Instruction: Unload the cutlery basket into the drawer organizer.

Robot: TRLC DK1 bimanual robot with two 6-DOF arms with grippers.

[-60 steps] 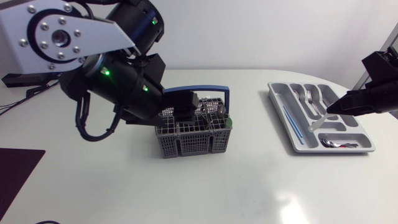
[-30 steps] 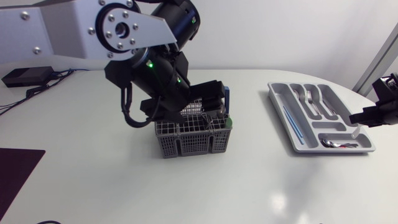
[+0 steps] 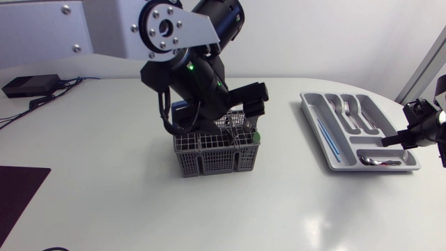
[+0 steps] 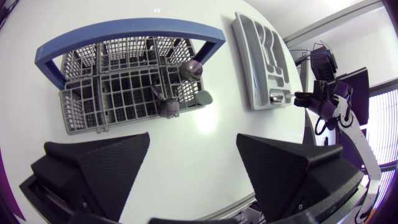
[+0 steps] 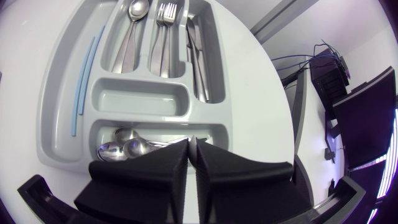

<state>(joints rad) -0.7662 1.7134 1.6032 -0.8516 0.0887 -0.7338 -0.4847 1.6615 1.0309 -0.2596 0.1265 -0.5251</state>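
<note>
Cutlery basket is set mid-bench, drawer organizer at the right edge.
Left hand is held released above the basket; right hand is seen clenched.

White glossy counter with rounded right end, dark mat at its near left edge, small black box with cables far left

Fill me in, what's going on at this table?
The job is moving cutlery from a basket into a drawer tray. The left pincer hangs open above the basket, where a few pieces stand at one end. The right pincer is shut, with a thin, pale utensil in it, over the tray's end compartment of small spoons. Larger spoons, forks and knives already lie sorted.
</note>
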